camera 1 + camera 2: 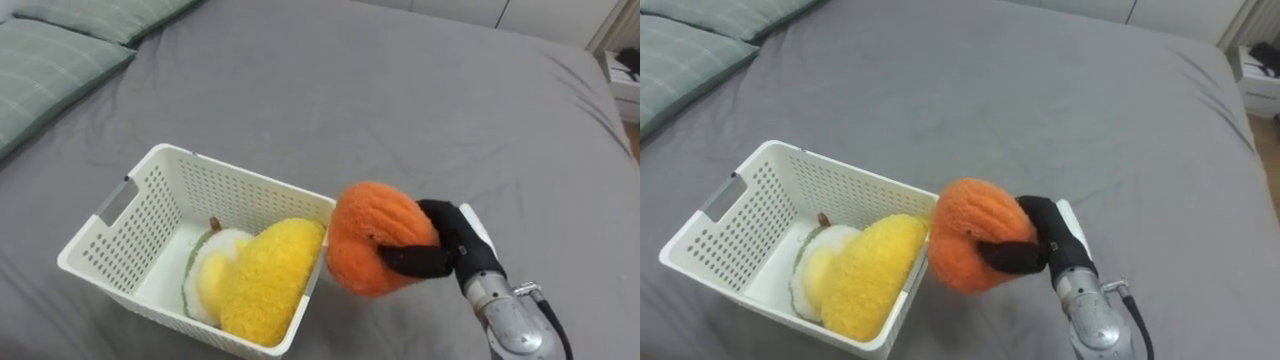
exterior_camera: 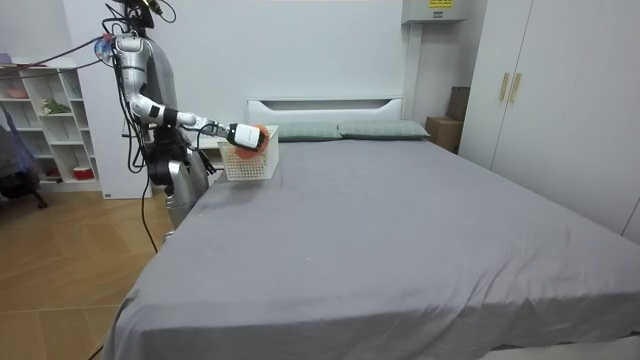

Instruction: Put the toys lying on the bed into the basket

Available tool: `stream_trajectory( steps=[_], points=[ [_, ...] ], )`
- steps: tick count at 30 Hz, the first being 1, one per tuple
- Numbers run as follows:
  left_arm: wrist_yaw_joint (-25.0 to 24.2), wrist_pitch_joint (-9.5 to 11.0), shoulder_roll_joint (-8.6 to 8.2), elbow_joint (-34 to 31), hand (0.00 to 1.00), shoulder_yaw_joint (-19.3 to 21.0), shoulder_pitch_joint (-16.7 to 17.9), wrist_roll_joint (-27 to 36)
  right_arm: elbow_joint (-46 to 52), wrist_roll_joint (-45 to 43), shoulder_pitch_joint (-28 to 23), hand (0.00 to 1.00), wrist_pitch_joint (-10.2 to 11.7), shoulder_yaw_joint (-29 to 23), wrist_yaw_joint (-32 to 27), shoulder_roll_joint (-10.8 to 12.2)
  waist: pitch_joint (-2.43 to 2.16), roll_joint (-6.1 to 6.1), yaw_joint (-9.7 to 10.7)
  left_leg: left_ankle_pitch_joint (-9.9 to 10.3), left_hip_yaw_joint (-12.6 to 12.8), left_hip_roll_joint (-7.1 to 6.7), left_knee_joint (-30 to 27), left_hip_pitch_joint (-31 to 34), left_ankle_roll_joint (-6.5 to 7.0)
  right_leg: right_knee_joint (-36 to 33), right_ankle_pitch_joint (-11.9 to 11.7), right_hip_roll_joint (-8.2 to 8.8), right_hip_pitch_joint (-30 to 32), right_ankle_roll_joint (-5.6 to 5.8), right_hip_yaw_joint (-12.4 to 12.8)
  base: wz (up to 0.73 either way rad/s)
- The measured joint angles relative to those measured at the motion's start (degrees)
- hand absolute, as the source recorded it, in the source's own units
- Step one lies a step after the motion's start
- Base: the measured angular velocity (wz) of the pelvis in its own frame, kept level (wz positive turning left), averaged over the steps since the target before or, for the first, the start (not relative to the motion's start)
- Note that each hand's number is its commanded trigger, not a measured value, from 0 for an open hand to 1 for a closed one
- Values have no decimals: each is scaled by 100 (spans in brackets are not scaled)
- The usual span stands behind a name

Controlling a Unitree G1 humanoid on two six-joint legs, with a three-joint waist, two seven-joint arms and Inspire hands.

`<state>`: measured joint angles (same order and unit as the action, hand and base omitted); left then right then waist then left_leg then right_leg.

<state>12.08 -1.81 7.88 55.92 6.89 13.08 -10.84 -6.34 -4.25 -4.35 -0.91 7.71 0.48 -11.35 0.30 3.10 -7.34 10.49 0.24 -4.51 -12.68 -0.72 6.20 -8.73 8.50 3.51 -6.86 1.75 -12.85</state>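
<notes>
An orange plush toy (image 1: 372, 232) is held in my right hand (image 1: 440, 248), whose dark fingers curl round it, just to the right of a white perforated basket (image 1: 130, 215) on the grey bed. The toy touches the basket's right rim. Inside the basket lie a yellow plush toy (image 1: 268, 278) and a white and green plush toy (image 1: 208, 262). In the room view the right hand (image 2: 243, 135) holds the orange toy (image 2: 258, 135) beside the basket (image 2: 248, 162) near the bed's head end.
Grey bedsheet (image 1: 400, 110) spreads wide behind and to the right. Green striped pillows (image 1: 50, 60) lie at the upper left. A white nightstand (image 1: 625, 85) stands past the bed's far right edge. In the room view I stand beside the bed near a white shelf (image 2: 45, 130).
</notes>
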Motion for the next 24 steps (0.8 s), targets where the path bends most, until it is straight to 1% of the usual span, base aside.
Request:
stream_trajectory(
  steps=[1, 4, 6, 9, 11, 13, 15, 16, 18, 21, 24],
  points=[
    [6, 0, -3, 8, 0, -1, -16, -3, 224, -3, 10, 100, 0, -1, -6, -22, -3, 11, -31, 0, 1, 1, 6, -8, 0, 4, 0, -1, -1, 0, 9, 0],
    [23, -1, -16, 6, 0, -4, -34, -2, 692, -4, 102, 100, 0, 4, 12, -25, 8, 33, -101, -3, 42, 7, 45, -36, 0, 8, 0, -2, -1, 0, 19, -5],
    [57, -3, -26, -6, 0, -11, -34, -3, 836, -5, 230, 100, 2, 13, 12, -21, 9, 34, -122, -3, 46, 5, 56, -43, 2, 7, -1, 0, 1, 0, 20, -3],
    [132, 9, -30, -5, 0, -21, -66, -5, 940, -8, 462, 100, 2, 19, 11, -22, 12, 50, -238, -8, 48, 4, 97, -61, 7, 9, -1, 0, -4, 2, 19, 0],
    [146, 16, -30, -5, 0, -24, -67, -4, 947, -15, 635, 100, 1, 56, 11, -21, 15, 66, -276, -10, 35, 4, 97, -58, 6, 9, -1, -1, -4, 1, 10, 2],
    [146, 15, -30, -9, 0, -23, -67, -12, 1025, -205, 862, 100, 0, 119, 13, 0, 17, 103, -309, -12, 34, 4, 98, -48, 6, 9, -1, -1, 7, 1, 15, 0],
    [146, 10, -27, -6, 0, -22, -73, -16, 1121, -439, 1037, 100, -4, 189, 18, 0, 29, 103, -376, -12, 36, 4, 97, -24, 6, 8, -1, -1, 35, 1, 24, 0],
    [147, 10, -27, -8, 0, -23, -83, -22, 1216, -557, 1111, 100, -3, 220, 25, 0, 18, 118, -384, -13, 20, 2, 90, 4, 8, 9, -2, 0, 55, 1, 12, 4],
    [152, 7, -27, -8, 0, -32, -86, -19, 1246, -573, 1230, 100, -4, 243, 52, 32, 16, 130, -390, -19, -32, -9, 88, 5, 8, 11, -2, 1, 57, 1, -8, 11],
    [189, -16, -27, 28, 0, -34, -88, -12, 1248, -561, 1360, 100, -43, 249, 121, 37, 33, 178, -414, -20, -56, -11, 88, 13, 9, 12, -2, 1, 57, 1, -28, 5],
    [200, -84, -22, 86, 0, -34, -87, -16, 1249, -586, 1399, 100, -56, 298, 165, 48, 35, 200, -505, -20, -64, -14, 81, 50, 9, 10, -2, 6, 73, 1, -78, 1]
  ],
)
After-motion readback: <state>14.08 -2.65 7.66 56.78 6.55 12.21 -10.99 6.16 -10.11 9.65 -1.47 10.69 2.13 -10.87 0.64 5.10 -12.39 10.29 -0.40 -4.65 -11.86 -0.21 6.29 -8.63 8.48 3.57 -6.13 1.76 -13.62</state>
